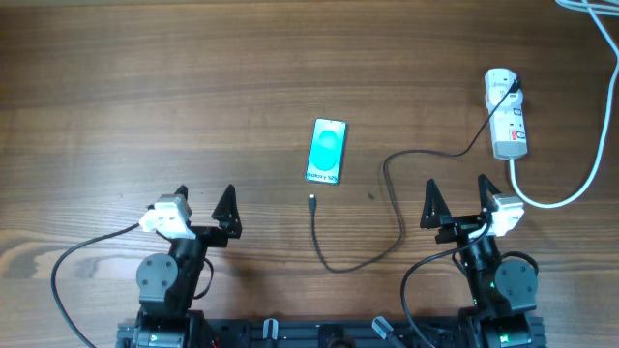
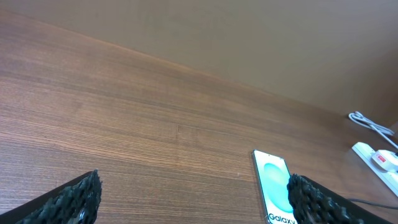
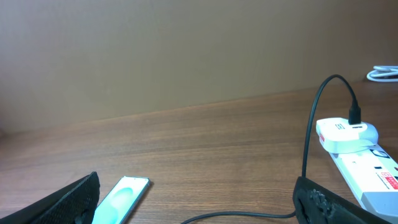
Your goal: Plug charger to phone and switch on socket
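you are looking down on a wooden table (image 1: 193, 77) with both arms parked at its near edge. your left claw (image 1: 204, 196) sits at the near left with its jaws spread wide and nothing between them; in the left wrist view its two black fingers (image 2: 71, 198) frame wood and the phone lying beyond them. your right claw (image 1: 456, 193) sits at the near right, also wide and holding nothing, resting apart from every object.

a thick white cord (image 1: 580, 184) sweeps along the right side of the table and joins the near end of the socket (image 1: 507, 121). the socket lies at the far right, well apart from both claws, its long axis running away from you. a white adapter (image 3: 345, 134) is plugged into its far end. you cannot tell from these views how its switches are set.

the phone (image 1: 327, 151) lies flat near the table's middle, screen up and lit teal, between the two arms and farther out than either.

the charger (image 1: 392, 193) runs as a thin black line from the adapter, loops left and down past your right claw, then curls back up. its tip (image 1: 312, 201) lies on the wood just below the phone's near edge, pointing at it but not touching.
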